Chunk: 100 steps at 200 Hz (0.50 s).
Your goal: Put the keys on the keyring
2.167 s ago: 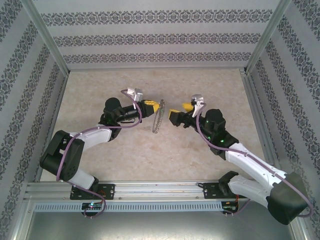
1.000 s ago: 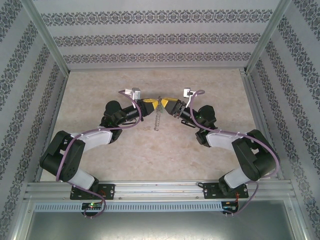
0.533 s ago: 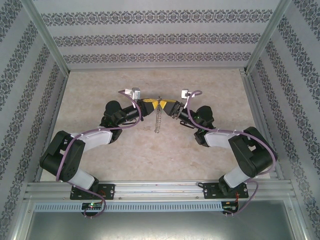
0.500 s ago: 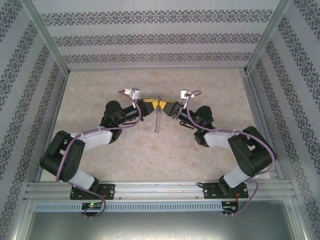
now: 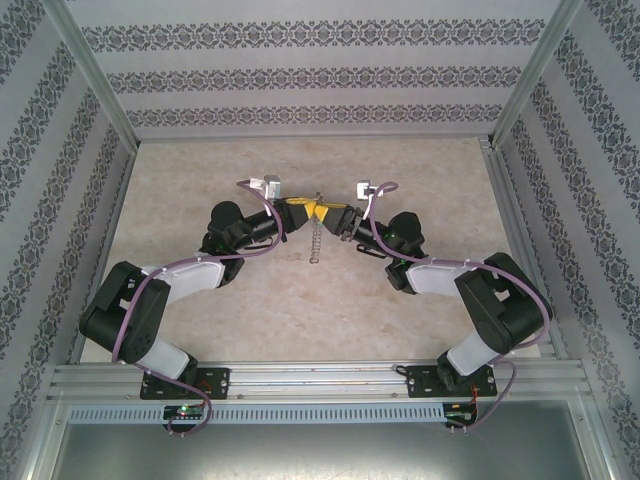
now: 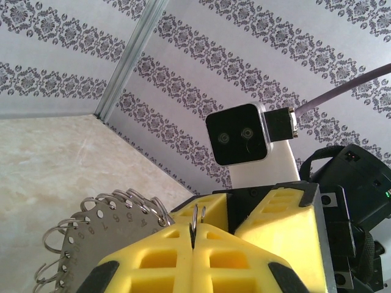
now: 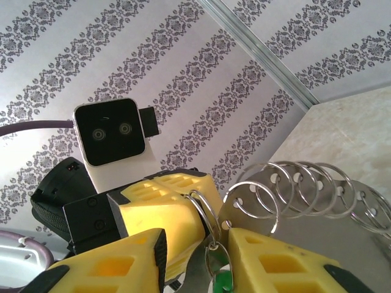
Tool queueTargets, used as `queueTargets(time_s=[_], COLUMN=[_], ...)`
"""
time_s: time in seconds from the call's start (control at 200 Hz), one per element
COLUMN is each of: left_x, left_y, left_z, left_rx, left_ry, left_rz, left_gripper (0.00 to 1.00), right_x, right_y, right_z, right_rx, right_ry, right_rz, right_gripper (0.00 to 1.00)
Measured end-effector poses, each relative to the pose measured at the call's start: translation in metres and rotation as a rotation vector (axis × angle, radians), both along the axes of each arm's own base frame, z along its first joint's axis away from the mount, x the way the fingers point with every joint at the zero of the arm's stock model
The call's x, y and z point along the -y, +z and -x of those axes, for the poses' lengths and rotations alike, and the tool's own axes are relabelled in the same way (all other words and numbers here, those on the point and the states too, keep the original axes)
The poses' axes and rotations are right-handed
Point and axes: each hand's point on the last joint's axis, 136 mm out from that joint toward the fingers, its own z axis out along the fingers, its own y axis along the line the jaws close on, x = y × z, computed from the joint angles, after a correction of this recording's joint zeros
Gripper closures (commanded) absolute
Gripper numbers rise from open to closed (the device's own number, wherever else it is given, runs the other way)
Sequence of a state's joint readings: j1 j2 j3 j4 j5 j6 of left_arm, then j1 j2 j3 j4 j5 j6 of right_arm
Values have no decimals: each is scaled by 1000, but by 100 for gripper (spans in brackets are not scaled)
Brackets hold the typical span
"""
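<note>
Mid-table, my left gripper (image 5: 310, 207) is clamped tight on a loop of the keyring (image 6: 104, 235). My right gripper (image 5: 328, 211) sits apart around the green key (image 7: 223, 282), can't tell if it's gripping. Threading looks close, not clearly done.

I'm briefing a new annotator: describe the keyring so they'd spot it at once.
On the beige table, find where the yellow-fingered left gripper and right gripper meet tip to tip. Hanging between them is the keyring, a grey metal disc with numbered holes, fringed with silver wire rings; the tiny green-headed key beside it is far smaller.
</note>
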<state>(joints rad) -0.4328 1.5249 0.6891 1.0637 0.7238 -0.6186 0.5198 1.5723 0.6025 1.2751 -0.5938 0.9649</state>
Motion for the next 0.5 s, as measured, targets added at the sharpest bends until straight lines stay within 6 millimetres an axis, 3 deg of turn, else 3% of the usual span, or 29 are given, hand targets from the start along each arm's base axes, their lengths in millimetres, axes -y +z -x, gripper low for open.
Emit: queueTargets(time_s=[0.5], left_x=[0], left_y=[0], left_z=[0], left_rx=[0], left_ry=[-1], left_rz=[0], left_gripper=[100], right_x=[0], right_y=[3], right_z=[-1], right_rx=[11], right_ry=[-5], right_rz=[18], right_gripper=[66])
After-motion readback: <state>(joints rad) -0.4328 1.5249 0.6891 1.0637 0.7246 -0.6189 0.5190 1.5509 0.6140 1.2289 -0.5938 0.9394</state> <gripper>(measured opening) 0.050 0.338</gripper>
